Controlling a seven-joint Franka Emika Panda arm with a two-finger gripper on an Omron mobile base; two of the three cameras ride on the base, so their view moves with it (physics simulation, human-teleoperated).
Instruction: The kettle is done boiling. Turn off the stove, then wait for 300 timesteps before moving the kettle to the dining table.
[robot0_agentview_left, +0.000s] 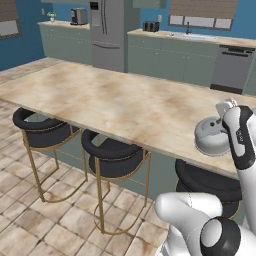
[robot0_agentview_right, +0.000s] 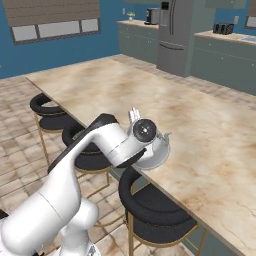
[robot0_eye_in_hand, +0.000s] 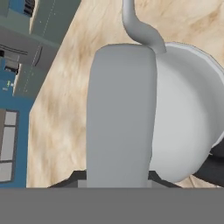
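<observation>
Kettle (robot0_eye_in_hand: 183, 118) squat, silver-grey, upright on dining table (robot0_agentview_left: 110, 102); gripper (robot0_eye_in_hand: 120, 175) clamped on its flat handle (robot0_eye_in_hand: 120, 113).

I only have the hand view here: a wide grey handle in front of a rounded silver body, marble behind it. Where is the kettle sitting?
Observer: The kettle sits at the near edge of the dining table, above a black stool.
Operator: Is the gripper on it?
Observer: The gripper is shut on the kettle's handle from above; the arm's wrist hides the fingers in the right base view.
Operator: Which way does the spout face?
Observer: The spout faces away from the stools, towards the middle of the table.
</observation>
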